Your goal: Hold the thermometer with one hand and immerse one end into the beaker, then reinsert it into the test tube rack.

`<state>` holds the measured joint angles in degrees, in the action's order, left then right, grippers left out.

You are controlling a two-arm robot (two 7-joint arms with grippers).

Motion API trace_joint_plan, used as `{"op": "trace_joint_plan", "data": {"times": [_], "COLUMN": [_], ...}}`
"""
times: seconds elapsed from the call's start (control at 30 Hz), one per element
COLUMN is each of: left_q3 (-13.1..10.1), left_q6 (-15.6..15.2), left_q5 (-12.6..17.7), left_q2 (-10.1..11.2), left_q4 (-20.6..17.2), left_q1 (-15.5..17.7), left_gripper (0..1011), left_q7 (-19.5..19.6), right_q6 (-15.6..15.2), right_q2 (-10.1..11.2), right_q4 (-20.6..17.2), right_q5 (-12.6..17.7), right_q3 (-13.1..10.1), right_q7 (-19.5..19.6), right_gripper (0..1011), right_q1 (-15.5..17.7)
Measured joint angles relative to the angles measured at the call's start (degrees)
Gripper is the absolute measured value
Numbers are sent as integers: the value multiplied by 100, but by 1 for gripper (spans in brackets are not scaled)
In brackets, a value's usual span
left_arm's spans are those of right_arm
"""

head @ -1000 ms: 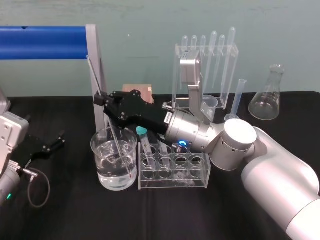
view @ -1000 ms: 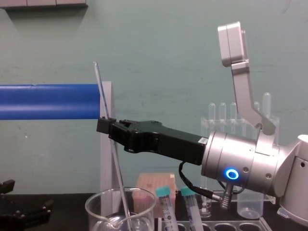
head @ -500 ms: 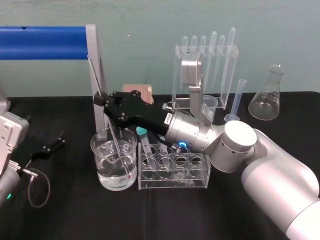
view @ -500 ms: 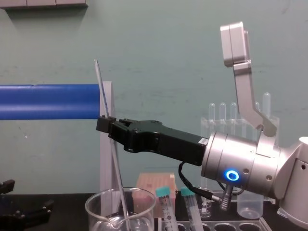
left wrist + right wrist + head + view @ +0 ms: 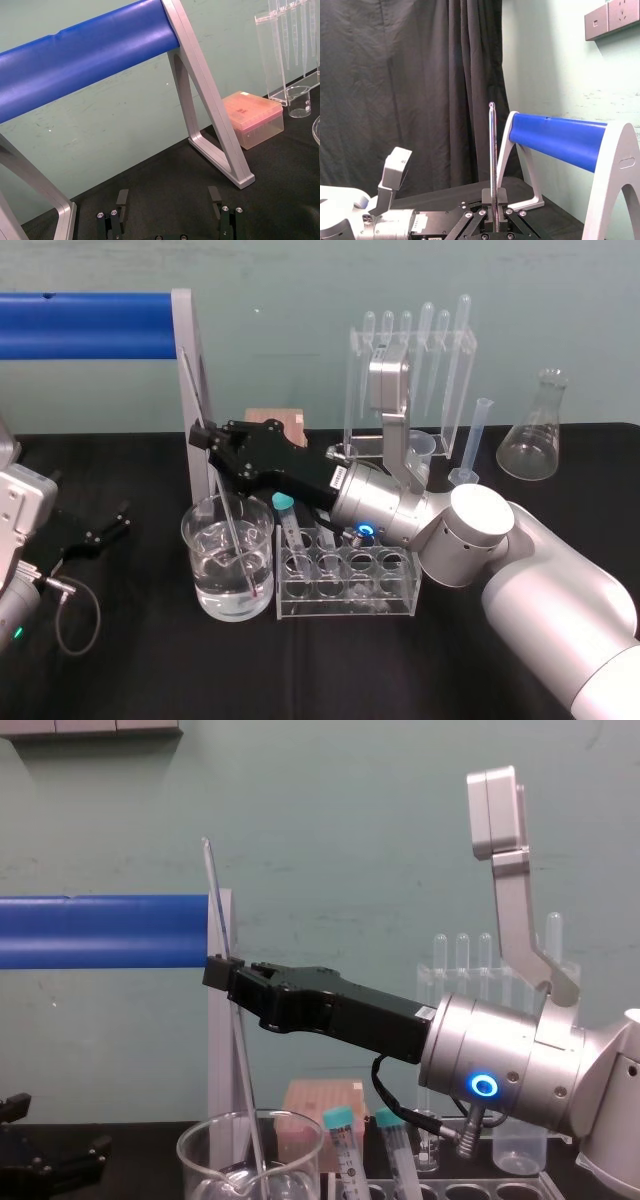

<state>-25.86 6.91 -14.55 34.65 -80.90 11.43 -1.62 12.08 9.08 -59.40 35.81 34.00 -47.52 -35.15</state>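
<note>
My right gripper (image 5: 203, 435) is shut on the thermometer (image 5: 228, 502), a long thin glass rod that leans over the beaker (image 5: 192, 540). The rod's lower end sits inside the beaker, in the water near its bottom. In the chest view the gripper (image 5: 222, 972) pinches the thermometer (image 5: 212, 890) well above the beaker's rim (image 5: 200, 1145). The right wrist view looks along the upright rod (image 5: 492, 150) between the closed fingers. The test tube rack (image 5: 400, 605) stands just right of the beaker. My left gripper (image 5: 95, 530) is held open above the table at the far left.
Teal-capped tubes (image 5: 285, 505) stand in the rack's left holes. Behind are a pipette stand (image 5: 410, 370), a small plastic beaker (image 5: 420, 450), a measuring cylinder (image 5: 478, 435), a conical flask (image 5: 535, 435) and a pink box (image 5: 275, 420). A blue bar on a grey frame (image 5: 85, 325) spans the back left.
My right gripper has hardly moved and still holds the thermometer; its lower end is still in the beaker. The left arm has not moved.
</note>
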Motion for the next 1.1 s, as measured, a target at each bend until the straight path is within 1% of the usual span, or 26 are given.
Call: {"op": "trace_joint_plan", "data": {"times": [1.1], "left_q3": [0], "left_q6": [0], "left_q5": [0], "left_q2": [0], "left_q4": [0], "left_q1": [0], "left_gripper": [1008], "left_q7": [0], "right_q6": [26], "right_q2": [15], "right_q4": [-18], "right_q5": [21], "right_q3": [2], "right_q7": [-36], "right_gripper": [55], "right_q1": [44]}}
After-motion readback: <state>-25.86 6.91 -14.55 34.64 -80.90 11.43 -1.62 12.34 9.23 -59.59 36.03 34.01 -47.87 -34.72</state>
